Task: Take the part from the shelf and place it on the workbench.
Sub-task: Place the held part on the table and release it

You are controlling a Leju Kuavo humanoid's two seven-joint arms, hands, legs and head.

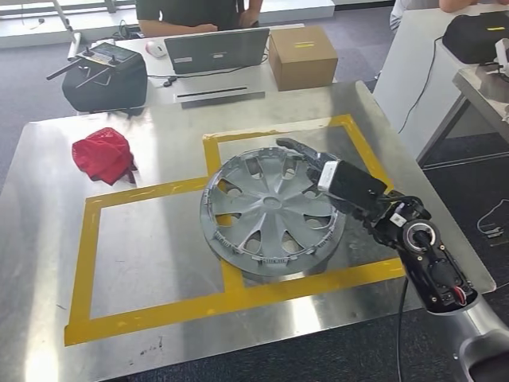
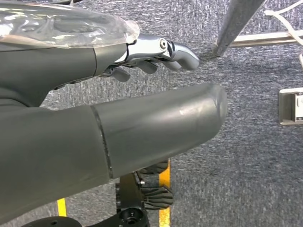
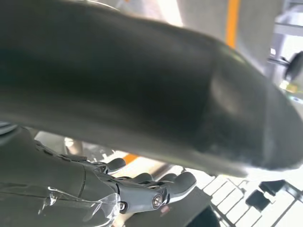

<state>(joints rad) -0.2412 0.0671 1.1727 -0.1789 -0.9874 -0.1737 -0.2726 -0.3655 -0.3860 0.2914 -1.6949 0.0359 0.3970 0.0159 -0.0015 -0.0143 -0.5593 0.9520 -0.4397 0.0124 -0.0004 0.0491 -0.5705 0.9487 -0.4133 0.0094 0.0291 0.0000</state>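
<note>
The right hand (image 1: 312, 163) comes in from the lower right of the head view and reaches over the right rim of the wheel cover (image 1: 271, 208), which lies flat on the steel workbench (image 1: 42, 239) across the yellow tape (image 1: 90, 239) marking in the middle of the frame. The main risk, as I judge it, is a drag on withdrawal: if a finger is hooked on the rim or in a spoke opening when the arm pulls back toward the lower right, the light cover could slide off the taped area or tip up on its edge. The cover also straddles the tape divider, so even a small nudge would shift where it sits.

The fingers (image 1: 291, 146) lie stretched out and fairly flat over the rim at centre right; whether they press on the cover or hover just above it I cannot tell, and no clear grasp shows. In the right wrist view the fingertips (image 3: 182, 182) look extended, not curled.

The left hand (image 2: 157, 52) hangs over grey carpet, its fingers loosely bent and holding nothing.

Farther back, a red cloth (image 1: 103, 153) lies at upper left, and a laptop (image 1: 216, 49) and cardboard box (image 1: 302, 56) sit on the table beyond.
</note>
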